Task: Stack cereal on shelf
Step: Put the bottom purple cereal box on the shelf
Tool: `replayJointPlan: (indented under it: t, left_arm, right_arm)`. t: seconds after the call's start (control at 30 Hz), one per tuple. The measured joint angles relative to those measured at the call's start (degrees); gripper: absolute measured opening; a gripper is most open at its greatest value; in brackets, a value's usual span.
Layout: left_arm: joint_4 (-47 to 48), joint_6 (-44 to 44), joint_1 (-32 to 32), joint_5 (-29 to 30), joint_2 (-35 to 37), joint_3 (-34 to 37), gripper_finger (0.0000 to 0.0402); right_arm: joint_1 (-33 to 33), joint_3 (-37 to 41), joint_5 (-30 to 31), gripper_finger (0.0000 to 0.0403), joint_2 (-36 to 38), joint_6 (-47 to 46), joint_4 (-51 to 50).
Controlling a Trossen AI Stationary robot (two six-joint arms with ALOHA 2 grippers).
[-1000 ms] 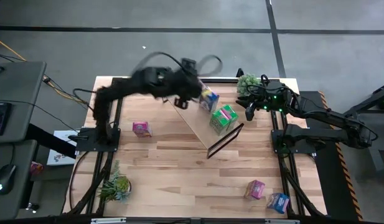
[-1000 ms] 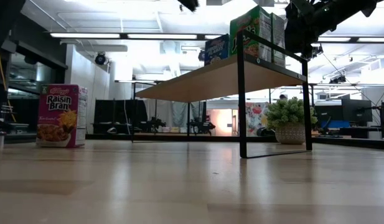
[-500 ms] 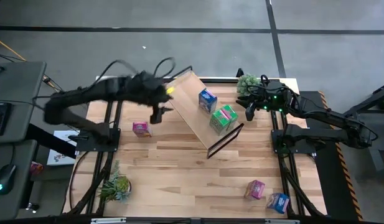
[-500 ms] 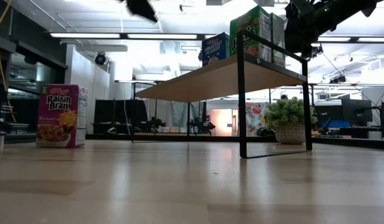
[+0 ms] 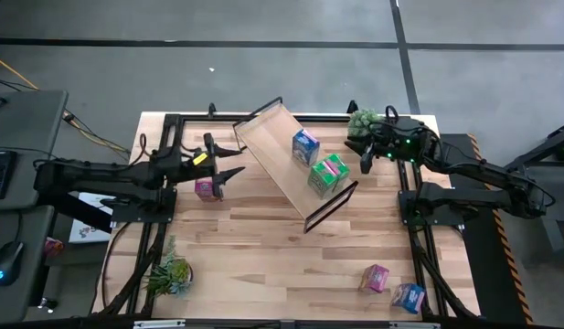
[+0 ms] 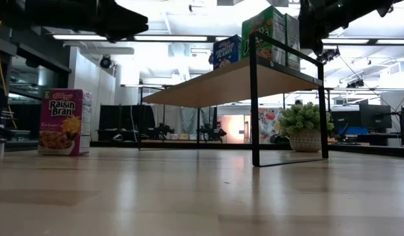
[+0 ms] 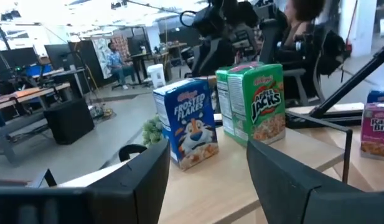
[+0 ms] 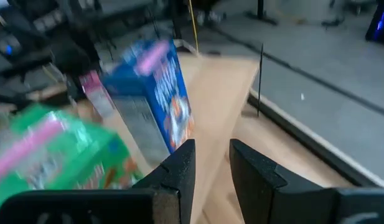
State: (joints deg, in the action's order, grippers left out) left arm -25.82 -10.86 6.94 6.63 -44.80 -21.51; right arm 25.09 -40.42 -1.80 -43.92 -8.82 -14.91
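I've got the L gripper (image 5: pixel 228 173) held high above the pink box (image 5: pixel 207 188) on the table, fingers parted, nothing between them. In the L wrist view my two fingers (image 7: pixel 132 180) frame the shelf (image 5: pixel 282 164) ahead, not the pink box, so it's aimed past the box for now.

Pink box stands upright, Raisin Bran face to the low cam (image 6: pixel 63 122). I'd judge it a light, stiff carton w/ slick printed sides; easy to tip or skid. Best hold looks like across the two narrow sides, mid-height, gentle squeeze.

Farther on, the shelf already carries a blue box (image 5: pixel 305 146) and a green pair (image 5: pixel 328 175), touching each other. R gripper (image 5: pixel 367 159) hangs at the shelf's far end near a plant (image 5: pixel 362 122), jaws narrow, empty per R wrist view.

Pink (image 5: pixel 375 277) and blue (image 5: pixel 409 296) spares sit at the table's R front corner, well apart from both grippers.
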Motion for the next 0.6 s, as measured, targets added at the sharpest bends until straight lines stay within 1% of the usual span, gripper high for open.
replayJointPlan:
  t: [0.1, 0.17, 0.23, 0.3, 0.37, 0.4, 0.43, 0.5, 0.6]
  left_arm:
    - [-1.04, 0.75, 0.00, 0.00, 0.54, 1.16, 0.0202]
    - [-1.13, 1.42, 0.00, 0.00, 0.51, 1.11, 0.0202]
    - [-1.10, 4.35, 0.00, -0.03, 0.51, 1.11, 0.0202]
    - [-0.86, 7.80, 0.00, -0.03, 0.51, 1.11, 0.0202]
    - [0.19, 10.53, 0.00, -0.15, 0.51, 1.11, 0.0202]
    - [0.85, 11.40, 0.00, -0.48, 0.51, 1.11, 0.0202]
    - [1.29, 12.10, 0.00, -0.89, 0.51, 1.11, 0.0202]
    - [1.46, 13.15, -0.02, -1.88, 0.51, 1.11, 0.0202]
    - [1.43, 13.62, -0.22, -2.38, 0.51, 1.11, 0.0202]
  right_arm:
    - [0.00, 0.00, -0.34, 0.0092, 0.00, -0.01, 5.51]
    - [0.01, -0.01, -1.81, 0.0092, 0.06, -0.43, 8.74]
    - [0.01, -0.87, -4.66, 0.0092, 0.09, -3.03, 7.20]
    - [0.00, -4.01, -10.00, 0.0092, 0.00, -5.99, 0.86]
    - [-0.75, -9.06, -16.15, 0.0092, 0.04, -8.74, -9.16]
    - [-1.71, -11.74, -17.78, 0.0092, 0.04, -10.33, -14.26]
    - [-3.24, -14.40, -18.19, 0.0092, 0.04, -12.60, -18.95]
    - [-7.83, -18.89, -16.48, 0.0092, -0.12, -18.55, -25.23]
    - [-18.08, -24.27, -9.64, 0.0092, -1.32, -28.26, -32.18]
